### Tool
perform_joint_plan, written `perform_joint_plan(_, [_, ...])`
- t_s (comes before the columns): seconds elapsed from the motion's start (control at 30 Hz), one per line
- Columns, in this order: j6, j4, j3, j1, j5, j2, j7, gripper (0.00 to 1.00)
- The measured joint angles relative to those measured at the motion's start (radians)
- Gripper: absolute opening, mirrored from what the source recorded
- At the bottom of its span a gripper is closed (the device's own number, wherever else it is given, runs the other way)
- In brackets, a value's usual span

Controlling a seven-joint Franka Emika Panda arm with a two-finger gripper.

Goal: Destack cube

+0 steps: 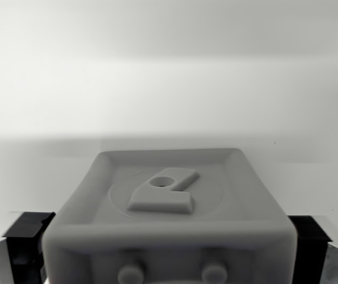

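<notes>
Sitting dead centre between the 2 black fingers [25, 242] is the grey cube [169, 219], flanked closely on both sides by the gripper [169, 248]; actual contact can't be told.

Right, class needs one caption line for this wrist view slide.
Wrist view: a grey cube with a raised emblem on its top face sits between the black jaws, against a plain white background.

The one camera sits on the wrist, very close behind the pale grey plastic cube [169, 219]. It looks down past the cube, toward a plain white work surface.
</notes>
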Motion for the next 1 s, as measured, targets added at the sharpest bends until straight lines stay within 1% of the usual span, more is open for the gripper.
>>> perform_joint_plan(0.73, [-0.001,0.000,0.000,0.000,0.000,-0.001,0.000,1.00])
perform_joint_plan(0.83, [-0.003,-0.001,0.000,0.000,0.000,-0.005,0.000,1.00])
perform_joint_plan(1.0, [-0.019,-0.008,0.000,0.000,0.000,-0.030,0.000,1.00])
